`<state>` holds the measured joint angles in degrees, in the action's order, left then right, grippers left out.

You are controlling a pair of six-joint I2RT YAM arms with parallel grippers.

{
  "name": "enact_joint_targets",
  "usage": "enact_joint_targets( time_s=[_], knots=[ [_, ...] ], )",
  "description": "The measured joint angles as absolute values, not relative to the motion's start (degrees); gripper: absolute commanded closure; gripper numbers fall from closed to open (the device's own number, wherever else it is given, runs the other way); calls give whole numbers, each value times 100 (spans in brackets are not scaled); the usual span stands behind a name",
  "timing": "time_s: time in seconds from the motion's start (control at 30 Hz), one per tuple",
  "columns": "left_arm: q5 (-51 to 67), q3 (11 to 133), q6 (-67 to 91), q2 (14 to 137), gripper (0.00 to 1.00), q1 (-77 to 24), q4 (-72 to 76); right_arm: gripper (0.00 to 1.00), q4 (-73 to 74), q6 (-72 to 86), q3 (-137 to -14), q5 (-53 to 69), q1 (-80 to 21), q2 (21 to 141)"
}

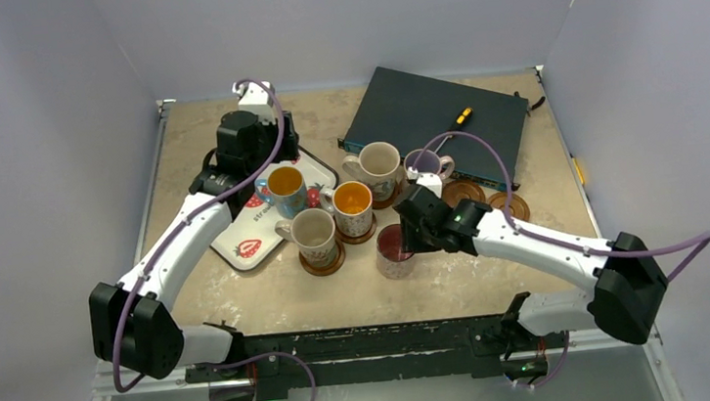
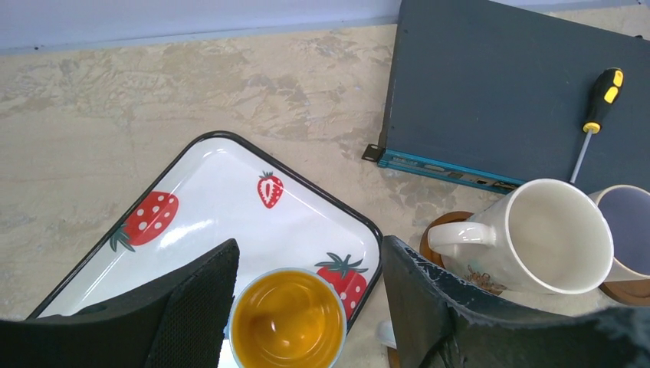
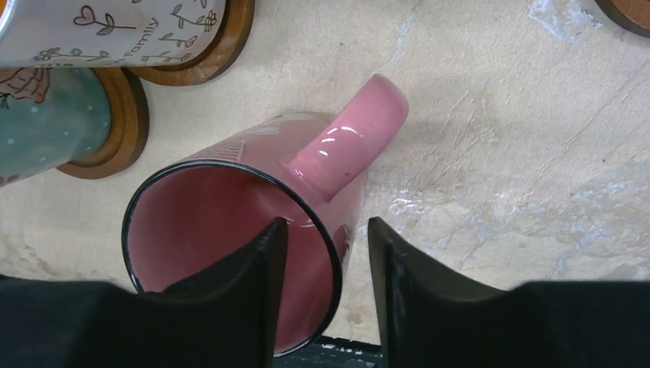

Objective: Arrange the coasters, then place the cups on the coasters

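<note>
At the near middle of the table (image 1: 272, 297), we are seeing the right claw (image 3: 327, 249) straddling the wall of the pink mug (image 3: 222, 230), one finger inside and one outside by the handle, jaws half open with a gap showing either side. That mug is standing on bare table, near two empty coasters (image 1: 463, 193). At the far left, the left claw (image 2: 308, 249) is hovering part open high above and behind the blue mug (image 2: 287, 322) sitting on the tray (image 2: 222, 199), while four other mugs (image 1: 379, 164) are resting on coasters.
</note>
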<state>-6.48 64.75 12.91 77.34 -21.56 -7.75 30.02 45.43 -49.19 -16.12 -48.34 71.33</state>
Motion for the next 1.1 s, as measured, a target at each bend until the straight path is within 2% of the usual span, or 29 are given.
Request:
enact_joint_targets(
  time_s=[0.1,0.17,0.53,0.83,1.1],
  knots=[
    [-685,6475,1291,7703,35,-2156,-773,92,3118,4624,-5063,-1844,-4965,7358],
    [-722,6475,1291,7688,35,-2156,-775,100,3251,4674,-5153,-2003,-5002,7470],
    [-943,6416,1291,7498,35,-2156,-766,100,4622,5078,-5588,-2355,-4871,7166],
    [-1090,6405,1288,7419,35,-2156,-770,100,4976,4792,-5645,-2845,-3444,6781],
    [-1118,6405,1288,7367,35,-2156,-770,100,4484,3846,-5653,-2877,-2084,6812]
  ],
)
